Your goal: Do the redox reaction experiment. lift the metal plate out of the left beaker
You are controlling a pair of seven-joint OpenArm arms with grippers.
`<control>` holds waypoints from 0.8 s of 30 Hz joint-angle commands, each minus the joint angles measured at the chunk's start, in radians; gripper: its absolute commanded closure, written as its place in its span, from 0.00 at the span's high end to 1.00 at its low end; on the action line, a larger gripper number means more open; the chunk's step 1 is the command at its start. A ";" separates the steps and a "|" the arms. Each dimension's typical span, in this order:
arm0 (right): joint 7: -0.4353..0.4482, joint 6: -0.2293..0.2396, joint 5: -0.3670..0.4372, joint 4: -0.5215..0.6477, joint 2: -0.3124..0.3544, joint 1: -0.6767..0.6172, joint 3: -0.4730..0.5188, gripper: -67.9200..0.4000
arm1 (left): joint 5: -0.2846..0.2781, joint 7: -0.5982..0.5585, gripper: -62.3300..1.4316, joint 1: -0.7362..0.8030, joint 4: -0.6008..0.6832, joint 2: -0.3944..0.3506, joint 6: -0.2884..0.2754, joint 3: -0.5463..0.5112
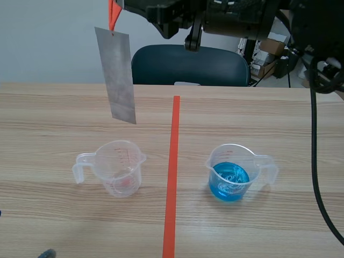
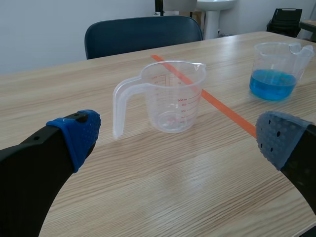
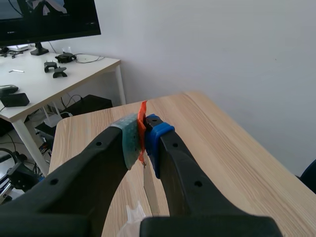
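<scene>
A grey metal plate [image 1: 121, 75] hangs upright in the air above and behind the empty clear left beaker [image 1: 115, 167], fully out of it. An orange tag [image 1: 113, 19] at its top is pinched by my right gripper [image 1: 116, 4], whose arm reaches across from the right. In the right wrist view the right gripper [image 3: 143, 132] is shut on that orange tag [image 3: 142, 116], with the plate [image 3: 150, 190] edge-on beneath. My left gripper [image 2: 177, 140] stands open low over the table, the empty beaker [image 2: 170, 96] just ahead of it.
A second beaker [image 1: 231, 173] with blue liquid stands right of the orange tape line [image 1: 172, 177]; it also shows in the left wrist view as the blue-filled beaker [image 2: 276, 69]. A dark chair [image 1: 188, 64] is behind the table's far edge.
</scene>
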 commanded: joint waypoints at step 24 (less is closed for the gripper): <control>-0.001 0.000 0.017 0.018 -0.003 0.020 -0.039 0.01 | -0.006 -0.015 1.00 0.002 0.017 0.005 -0.002 -0.003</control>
